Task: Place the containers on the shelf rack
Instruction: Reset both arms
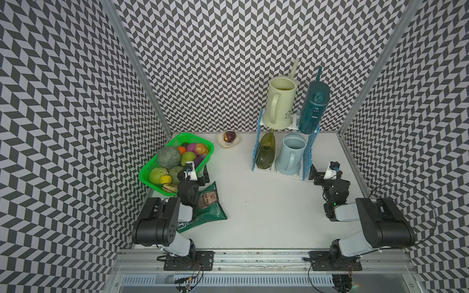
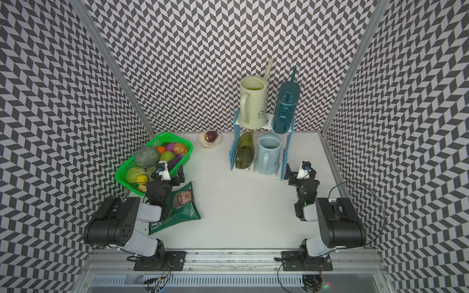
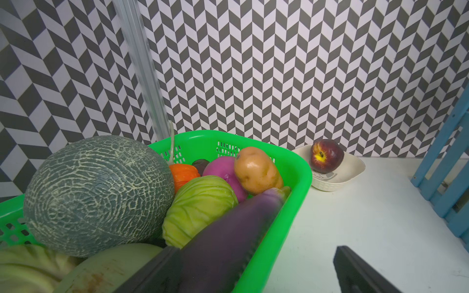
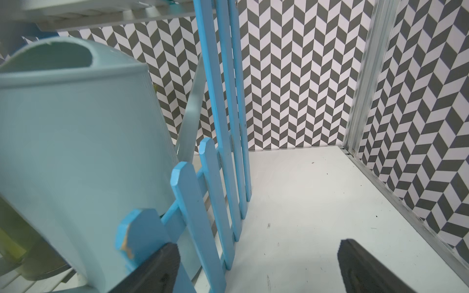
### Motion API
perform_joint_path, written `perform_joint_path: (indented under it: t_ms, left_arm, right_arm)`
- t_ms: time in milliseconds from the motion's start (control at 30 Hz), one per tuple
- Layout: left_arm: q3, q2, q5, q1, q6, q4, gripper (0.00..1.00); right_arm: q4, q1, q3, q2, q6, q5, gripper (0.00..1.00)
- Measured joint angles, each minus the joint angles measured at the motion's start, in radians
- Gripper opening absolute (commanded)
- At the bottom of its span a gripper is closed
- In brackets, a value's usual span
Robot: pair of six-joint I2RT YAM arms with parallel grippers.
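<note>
All four containers stand on the shelf rack (image 1: pixel 310 149): the smooth cream can (image 1: pixel 279 101) and the ribbed dark teal can (image 1: pixel 313 109) on the white top slats, the translucent olive-green can (image 1: pixel 265 152) and the pale blue can (image 1: pixel 289 154) side by side below, long spouts aimed rearward so nothing overhangs the front. I judge the job finished. My right end effector (image 1: pixel 326 173) hangs empty, fingers spread, just beside the rack's picket-shaped blue side panel. My left end effector (image 1: pixel 194 175), equally wide and empty, straddles the green mesh basket (image 1: pixel 149 172) rim.
</note>
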Motion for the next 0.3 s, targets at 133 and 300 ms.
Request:
perform_joint_path:
  t_ms: [133, 300]
  left_arm:
    - [0.000, 0.000, 0.007, 0.001, 0.000, -0.009, 1.00]
    - [0.000, 0.000, 0.009, 0.001, 0.000, -0.010, 1.00]
  right_arm:
    - [-0.010, 0.000, 0.000, 0.000, -0.003, -0.001, 1.00]
    - [-0.011, 0.000, 0.000, 0.000, -0.007, -0.001, 1.00]
